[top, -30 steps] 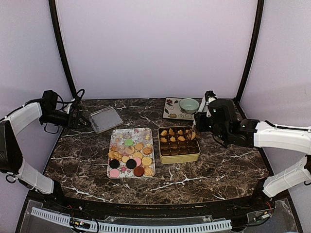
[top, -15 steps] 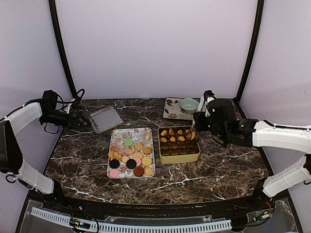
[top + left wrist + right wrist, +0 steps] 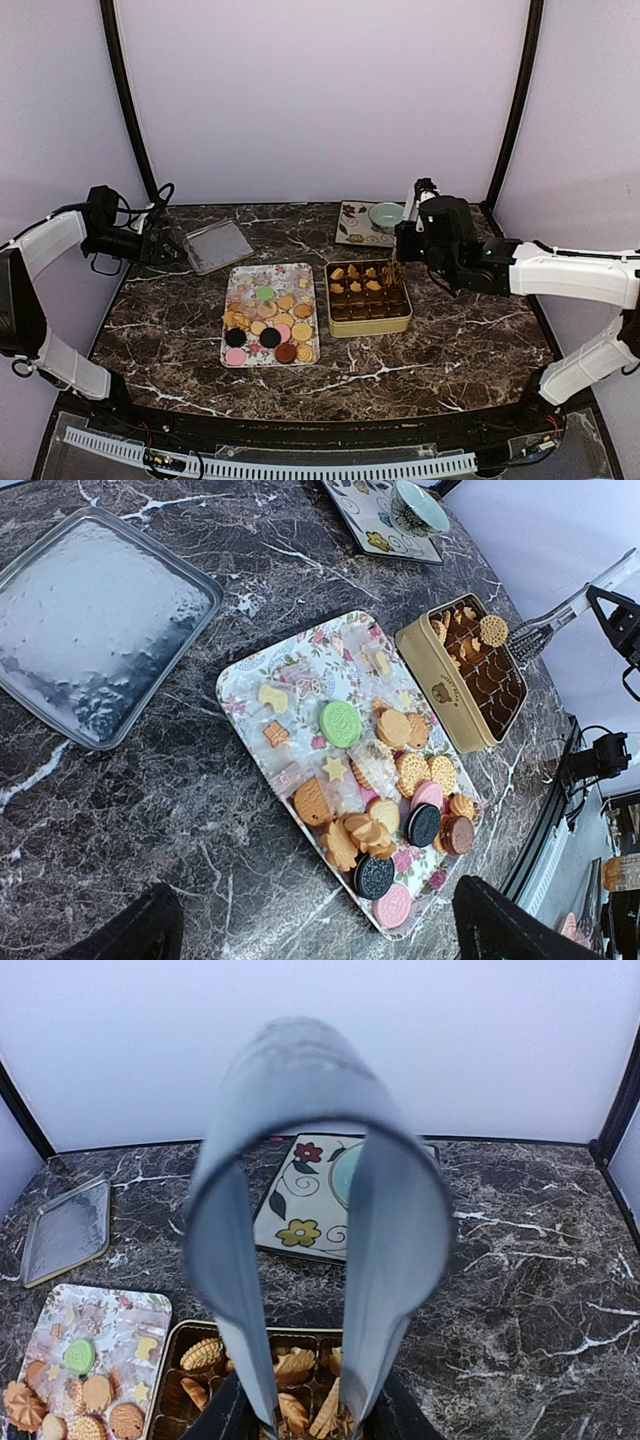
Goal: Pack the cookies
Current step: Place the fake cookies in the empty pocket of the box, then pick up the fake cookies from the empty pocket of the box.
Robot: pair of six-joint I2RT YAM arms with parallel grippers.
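Note:
The cookies (image 3: 268,315) lie heaped on a flowery tray (image 3: 240,285); they also show in the left wrist view (image 3: 385,780). Several more tan ones sit in the back compartments of the gold tin (image 3: 368,322). My right gripper (image 3: 403,248) is shut on grey tongs (image 3: 300,1160), whose tips reach down into the tin's back right corner (image 3: 300,1365). A round tan cookie (image 3: 492,630) sits at the tong tips. My left gripper (image 3: 160,247) is open and empty at the far left, beside a silver lid (image 3: 218,245).
A flowered square plate (image 3: 355,225) with a pale green bowl (image 3: 388,215) stands behind the tin, close to my right wrist. Purple walls and black poles enclose the marble table (image 3: 450,340).
My right arm has shifted a little left and back, with the tongs still over the tin's back right corner. The left arm has not moved.

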